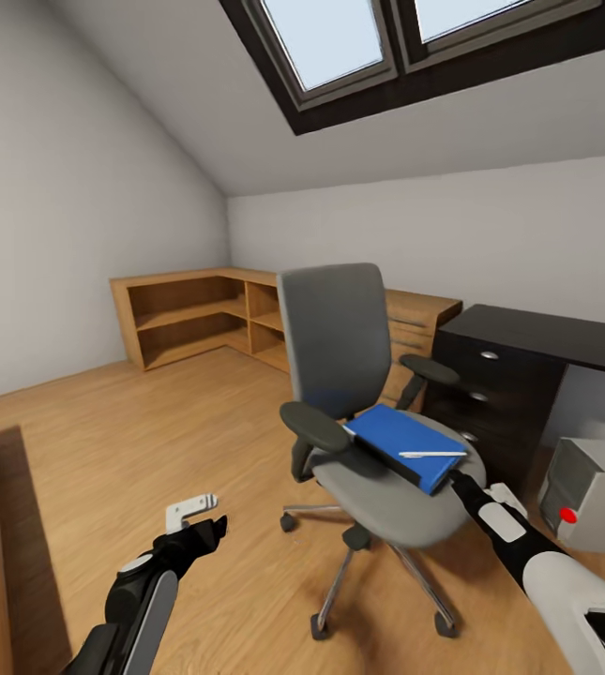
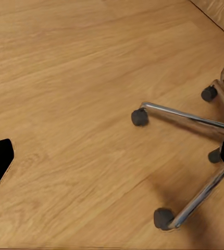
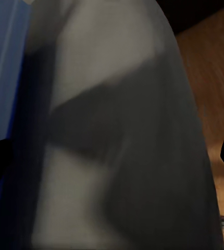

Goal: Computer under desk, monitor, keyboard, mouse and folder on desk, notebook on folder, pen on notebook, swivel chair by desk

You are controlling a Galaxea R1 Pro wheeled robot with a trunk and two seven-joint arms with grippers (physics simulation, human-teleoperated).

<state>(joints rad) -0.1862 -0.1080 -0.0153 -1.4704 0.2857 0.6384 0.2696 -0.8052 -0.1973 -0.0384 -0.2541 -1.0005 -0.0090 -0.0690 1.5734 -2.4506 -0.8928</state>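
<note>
A grey upholstered swivel chair with black armrests and a chrome five-star base (image 1: 358, 375) stands on the light wooden floor (image 1: 133, 441) in the middle of the attic room, just in front of a dark, near-black desk with drawer fronts (image 1: 527, 361). On the chair's seat lies a blue rectangular folder (image 1: 398, 439), with a dark side (image 1: 391, 462) along its near edge and a slim white pen (image 1: 431, 455) lying across its near corner. A grey box-shaped computer tower with a red round button (image 1: 591, 492) sits on the floor under the desk, to the right of the chair. The right gripper (image 1: 460, 486) reaches to the near right edge of the seat, its black tip close beside the folder's corner; whether its fingers are spread or closed on anything I cannot tell, though its wrist camera sees the blurred grey seat (image 3: 117, 135) and the blue folder (image 3: 8, 67) very near. The left gripper (image 1: 199, 530) hangs low over the bare floor left of the chair, fingers spread wide with nothing between them, its camera looking down on the chair's chrome legs and black castors (image 2: 185, 122). Low wooden corner shelving (image 1: 199, 314) lines the far walls
</note>
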